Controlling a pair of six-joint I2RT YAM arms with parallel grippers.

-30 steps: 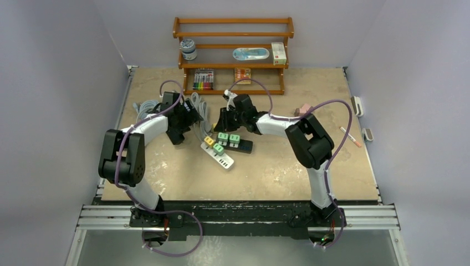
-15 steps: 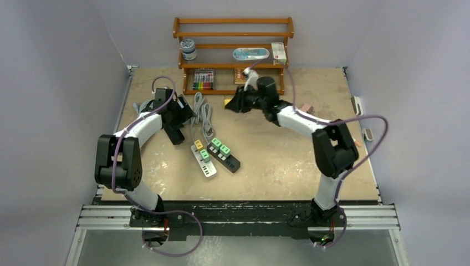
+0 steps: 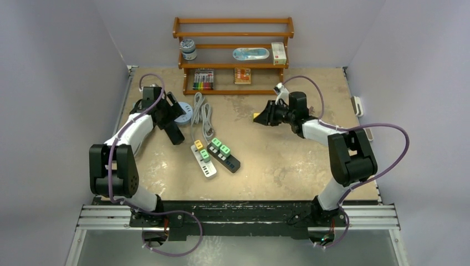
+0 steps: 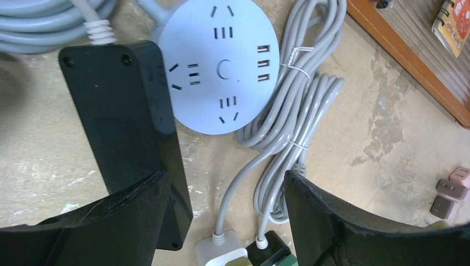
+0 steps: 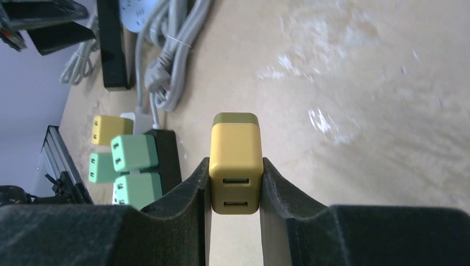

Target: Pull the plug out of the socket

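At the right-centre of the table (image 3: 299, 166), the right gripper (image 3: 266, 117) is clamped on the yellow plug (image 3: 258, 117), one finger pressed against each of its side faces. The right wrist view shows the plug as a small boxy mustard-yellow charger block with rounded edges, and two USB ports stacked one above the other on the face turned to the camera. It is seated in no socket and lies well apart from the two strips.

Those strips lie side by side near the table's middle. The white power strip (image 3: 203, 160) carries a second yellow block (image 3: 198, 144) and a green one (image 3: 204, 154). The black power strip (image 3: 224, 156) carries two green blocks (image 3: 221, 146).

At the far left, the left gripper (image 4: 227, 216) hangs with its fingers spread wide and nothing between them. Below it are a round pale-blue socket hub (image 4: 221, 66), a long black bar-shaped block (image 4: 124, 122) just beside the hub, and a bundled grey cable (image 4: 294, 105) tied with thin wire ties. A wooden shelf (image 3: 233, 65) stands at the back edge.
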